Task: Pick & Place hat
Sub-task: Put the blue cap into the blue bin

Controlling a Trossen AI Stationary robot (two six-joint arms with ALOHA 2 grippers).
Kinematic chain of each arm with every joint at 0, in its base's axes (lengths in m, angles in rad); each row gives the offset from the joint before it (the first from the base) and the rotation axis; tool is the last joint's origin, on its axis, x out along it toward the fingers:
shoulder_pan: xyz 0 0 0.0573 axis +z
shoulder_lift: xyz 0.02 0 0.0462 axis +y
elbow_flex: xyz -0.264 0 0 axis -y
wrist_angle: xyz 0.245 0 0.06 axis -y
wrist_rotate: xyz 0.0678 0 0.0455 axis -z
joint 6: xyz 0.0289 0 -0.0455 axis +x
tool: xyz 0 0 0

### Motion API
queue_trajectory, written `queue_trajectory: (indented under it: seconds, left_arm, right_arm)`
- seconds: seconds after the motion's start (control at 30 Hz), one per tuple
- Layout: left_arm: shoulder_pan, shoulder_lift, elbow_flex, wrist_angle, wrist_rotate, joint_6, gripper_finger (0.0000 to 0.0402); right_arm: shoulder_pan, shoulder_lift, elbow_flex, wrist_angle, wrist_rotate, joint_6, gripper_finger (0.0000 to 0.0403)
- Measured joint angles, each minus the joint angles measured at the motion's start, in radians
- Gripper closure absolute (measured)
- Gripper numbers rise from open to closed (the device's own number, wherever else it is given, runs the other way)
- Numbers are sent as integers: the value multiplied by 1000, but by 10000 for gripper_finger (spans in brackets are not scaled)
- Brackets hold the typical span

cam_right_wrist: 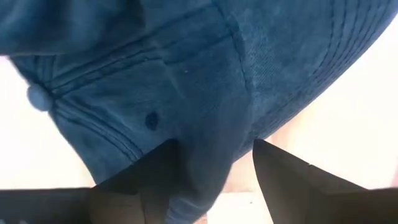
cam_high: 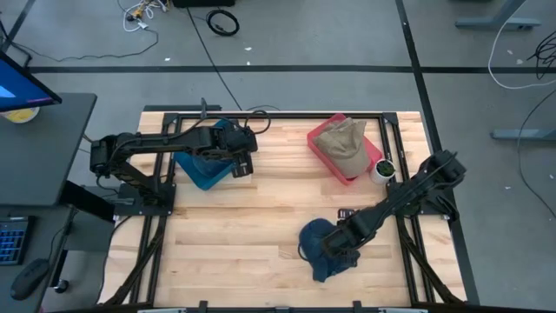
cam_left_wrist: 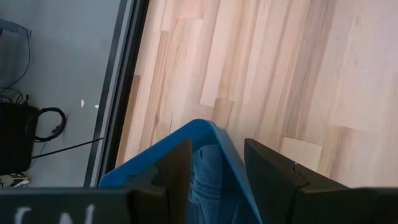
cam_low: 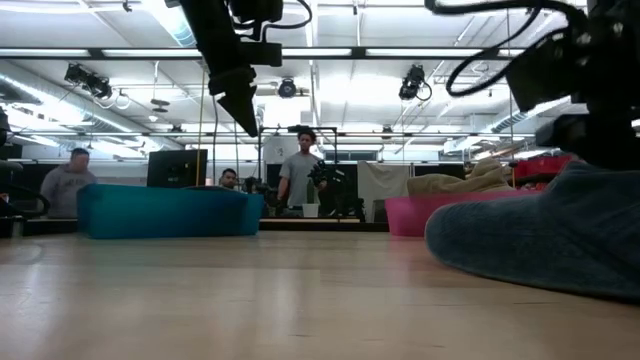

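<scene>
The blue hat [cam_high: 323,249] lies on the table [cam_high: 234,235] directly under my right gripper [cam_right_wrist: 211,165], whose fingers stand apart on either side of a fold of its crown, pressed into the cloth but not yet clamped. I judge the risk is pinching only a thin fold, so the hat slips out on lifting. My left gripper [cam_left_wrist: 214,171] hangs parted above the blue bin [cam_high: 204,169], well away.
</scene>
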Motion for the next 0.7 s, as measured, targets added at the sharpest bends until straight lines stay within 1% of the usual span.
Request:
queue_trajectory:
  seconds: [0.1, 0.2, 0.27, 0.37, 0.43, 0.47, 0.53, 0.6, 0.63, 0.7]
  left_arm:
    - [0, 0, 0, 0, 0, 4, 250]
    - [0, 0, 0, 0, 0, 5, 250]
    - [0, 0, 0, 0, 0, 5, 250]
    - [0, 0, 0, 0, 4, 4, 250]
    - [0, 0, 0, 1, 53, -12, 250]
    - [0, 0, 0, 4, 97, -18, 251]
    - [-2, 0, 0, 20, 210, -19, 252]
    - [-11, 0, 0, 37, 316, -18, 255]
    - [-17, 0, -1, 52, 347, -18, 257]
    - [-32, 0, -1, 82, 364, -17, 261]
  right_arm:
    - [3, 10, 0, -1, -4, 33, 192]
    - [2, 10, 0, -3, -3, 24, 221]
    - [2, 10, 0, -5, -3, -9, 254]
    - [0, 9, 0, -28, -4, -36, 321]
    - [-6, 2, 0, -76, -4, -45, 369]
    - [-9, 0, 1, -107, -4, -49, 383]
    - [-15, -3, 1, -162, 14, -57, 387]
    - [-15, -8, 1, -209, 66, -85, 375]
    - [-15, -12, 0, -222, 105, -115, 371]
    - [-15, -17, 0, -220, 174, -212, 369]
